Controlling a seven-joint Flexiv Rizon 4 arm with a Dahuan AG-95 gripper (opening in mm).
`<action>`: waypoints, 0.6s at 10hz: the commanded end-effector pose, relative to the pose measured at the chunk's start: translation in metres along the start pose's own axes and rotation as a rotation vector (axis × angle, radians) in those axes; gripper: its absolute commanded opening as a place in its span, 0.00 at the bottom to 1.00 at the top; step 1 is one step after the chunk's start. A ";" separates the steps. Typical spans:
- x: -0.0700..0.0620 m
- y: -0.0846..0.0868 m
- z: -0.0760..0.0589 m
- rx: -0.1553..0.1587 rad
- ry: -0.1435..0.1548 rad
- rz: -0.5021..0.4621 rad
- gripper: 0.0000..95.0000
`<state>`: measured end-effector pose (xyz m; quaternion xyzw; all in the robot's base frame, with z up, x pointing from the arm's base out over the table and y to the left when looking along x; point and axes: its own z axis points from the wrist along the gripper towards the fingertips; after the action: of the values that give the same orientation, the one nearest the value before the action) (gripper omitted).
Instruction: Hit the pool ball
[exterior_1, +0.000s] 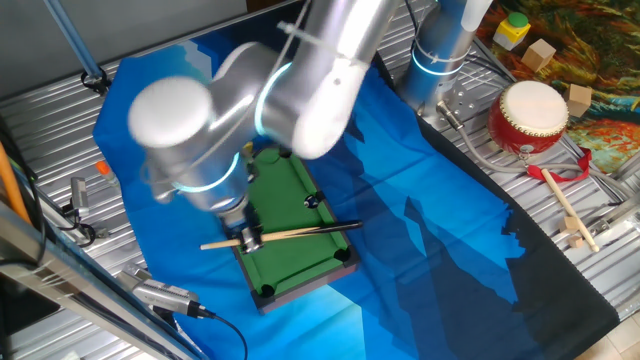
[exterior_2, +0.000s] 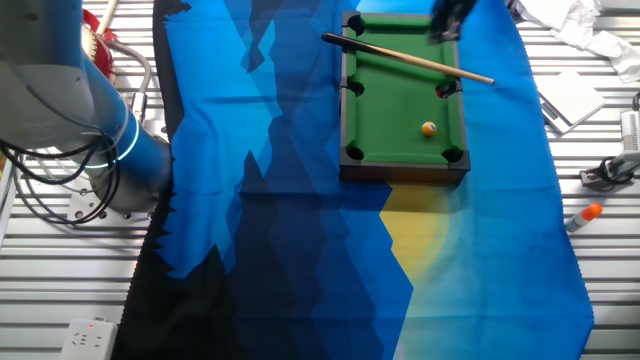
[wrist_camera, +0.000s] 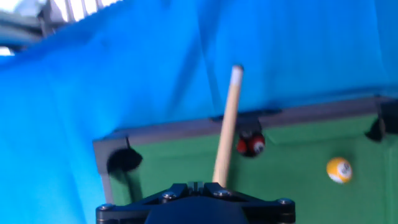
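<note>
A small green pool table (exterior_2: 395, 110) stands on the blue cloth. The pool ball (exterior_2: 428, 128), orange-yellow with a pale spot, lies on the felt near one end; in the hand view the pool ball (wrist_camera: 339, 170) is low on the right. A darker red ball (wrist_camera: 250, 144) rests beside the cue, near a side pocket. The wooden cue stick (exterior_1: 300, 232) lies slanted across the table above the felt. My gripper (exterior_1: 248, 238) is shut on the cue stick near its thin end. In the hand view the cue stick (wrist_camera: 226, 124) points away past the table's rail.
The blue cloth (exterior_2: 280, 180) covers the slatted metal table. A red drum (exterior_1: 528, 118), a drumstick (exterior_1: 565, 208) and wooden blocks (exterior_1: 540, 55) lie to one side. An orange-capped marker (exterior_2: 582, 214) and a white pad (exterior_2: 570, 96) are near the pool table. The robot base (exterior_2: 110, 150) stands opposite.
</note>
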<state>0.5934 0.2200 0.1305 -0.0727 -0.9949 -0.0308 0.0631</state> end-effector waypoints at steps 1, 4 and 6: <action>-0.016 0.005 -0.003 0.001 0.000 0.009 0.00; -0.045 0.002 0.006 0.010 -0.009 0.007 0.00; -0.056 -0.001 0.012 0.016 -0.009 -0.005 0.00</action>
<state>0.6480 0.2124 0.1090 -0.0684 -0.9956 -0.0226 0.0593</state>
